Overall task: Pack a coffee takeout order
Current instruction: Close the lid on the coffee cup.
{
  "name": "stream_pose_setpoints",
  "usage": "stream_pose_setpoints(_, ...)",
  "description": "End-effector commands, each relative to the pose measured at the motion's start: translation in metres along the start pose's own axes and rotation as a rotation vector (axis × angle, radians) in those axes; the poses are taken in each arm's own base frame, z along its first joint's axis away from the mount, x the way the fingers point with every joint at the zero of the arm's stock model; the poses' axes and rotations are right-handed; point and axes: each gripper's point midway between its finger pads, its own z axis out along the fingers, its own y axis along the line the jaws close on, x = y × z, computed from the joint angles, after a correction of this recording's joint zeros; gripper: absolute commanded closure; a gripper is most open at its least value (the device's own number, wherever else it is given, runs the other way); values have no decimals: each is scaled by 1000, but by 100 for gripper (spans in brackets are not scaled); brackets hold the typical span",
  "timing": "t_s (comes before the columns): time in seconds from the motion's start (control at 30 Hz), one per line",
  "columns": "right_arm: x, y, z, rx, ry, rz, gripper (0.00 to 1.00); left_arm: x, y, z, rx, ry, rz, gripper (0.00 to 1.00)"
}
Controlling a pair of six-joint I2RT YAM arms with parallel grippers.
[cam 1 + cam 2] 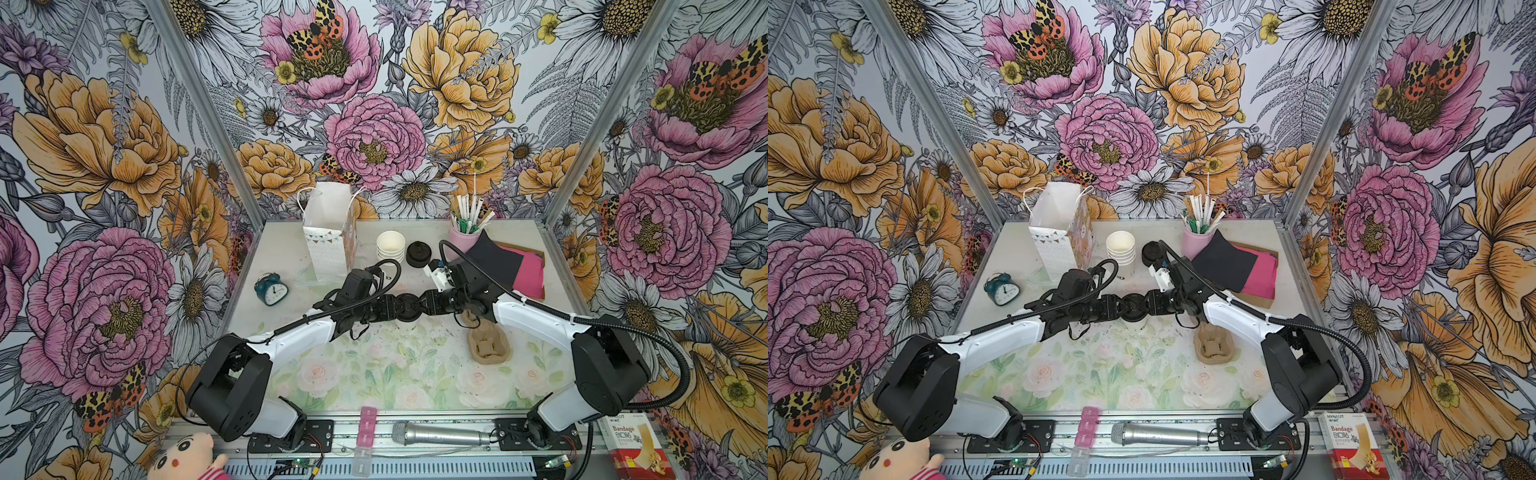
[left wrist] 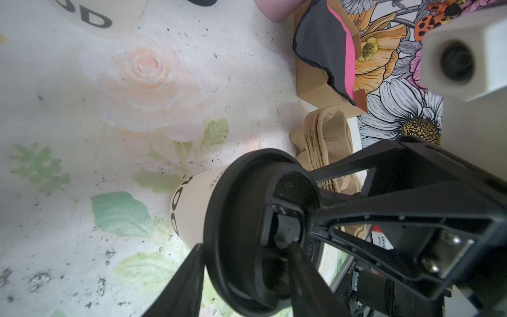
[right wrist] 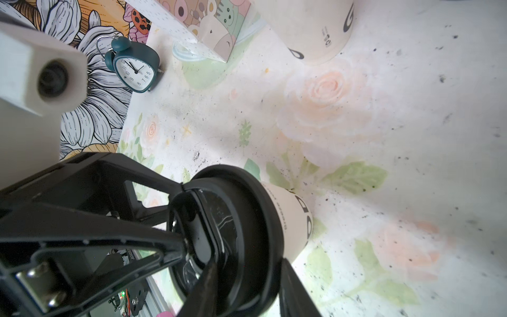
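We count two arms meeting mid-table; one white paper bag (image 1: 328, 241) beyond the left pincer (image 2: 245, 245); one black napkin (image 1: 494, 259) overlapping one pink napkin (image 1: 530, 270) beyond the right pincer (image 3: 248, 262); one pulp tray stack (image 1: 488, 347) near that pincer; one spare cup stack (image 1: 390, 247); one clock (image 1: 271, 289). One white paper cup (image 2: 192, 208) stands upright between both pincers, with one black domed lid (image 2: 236, 219) on it. The left pincer is clenched on the lid, one finger outside the rim and one on the dome; the right pincer straddles the opposite rim, and we can't tell if it's clamped.
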Motion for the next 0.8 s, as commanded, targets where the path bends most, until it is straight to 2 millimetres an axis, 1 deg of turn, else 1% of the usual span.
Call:
stream_pose_setpoints(0.0,50,-57,18,202,171,70,64,20,10,5,-44,40,-24,51)
stream_pose_setpoints(0.17,30,-36,10,138,110,97,63,17,15,5,-73,21,-41,51)
stream_pose_setpoints(0.23,25,-29,4,124,90,101,58,18,17,7,-81,24,-47,51)
stream_pose_setpoints(0.33,15,-23,-6,112,46,112,52,19,20,9,-90,28,-55,51)
stream_pose_setpoints(0.47,-6,-13,-24,92,-45,129,51,18,23,9,-99,23,-56,51)
stream_pose_setpoints(0.57,-16,-12,-31,98,-88,148,54,18,23,9,-102,24,-56,51)
stream_pose_setpoints(0.63,-16,-15,-30,105,-93,156,56,18,24,9,-102,24,-56,51)
stream_pose_setpoints(0.77,-7,-24,-20,117,-58,185,58,18,24,10,-102,26,-55,51)
